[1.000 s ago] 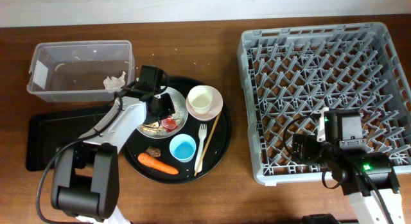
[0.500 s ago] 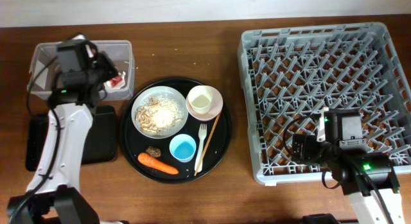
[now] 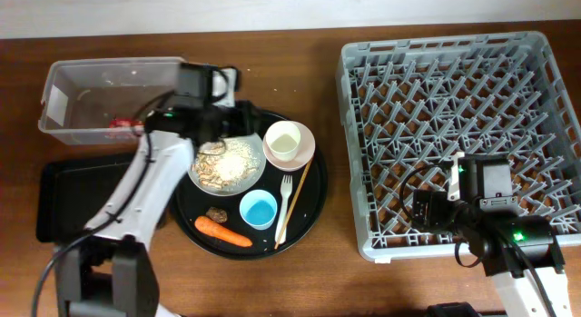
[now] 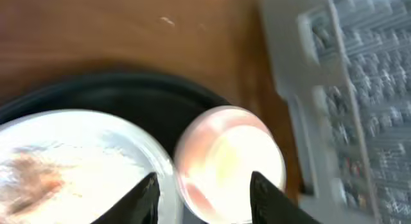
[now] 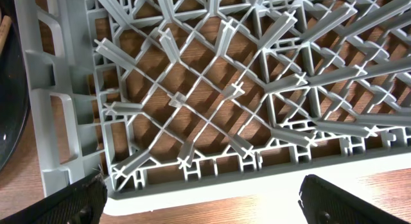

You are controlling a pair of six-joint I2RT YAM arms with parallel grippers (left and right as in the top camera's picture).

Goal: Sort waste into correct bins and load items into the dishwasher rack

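Observation:
My left gripper (image 3: 236,126) is open and empty, above the gap between the grey-white plate (image 3: 227,167) of beige food scraps and the pale pink bowl (image 3: 304,146) holding the white cup (image 3: 285,140). In the left wrist view the gripper (image 4: 205,201) frames the bowl (image 4: 225,160) beside the plate (image 4: 70,160). The red wrapper (image 3: 122,123) lies in the clear tub (image 3: 109,81). The carrot (image 3: 222,232), brown lump (image 3: 216,213), blue cup (image 3: 258,209), fork (image 3: 287,192) and chopsticks (image 3: 298,194) lie on the round tray. My right gripper (image 3: 434,208) is open and empty over the rack (image 3: 454,72) near its front edge (image 5: 225,179). The tissue is hidden.
The flat black tray (image 3: 73,194) lies left of the round black tray (image 3: 313,208). The rack's corner (image 4: 347,89) shows right of the bowl. Bare wooden table lies in front of the rack.
My left arm carried the red wrapper from the plate to the clear tub, let it go, and swung back over the round tray. The right arm has not moved.

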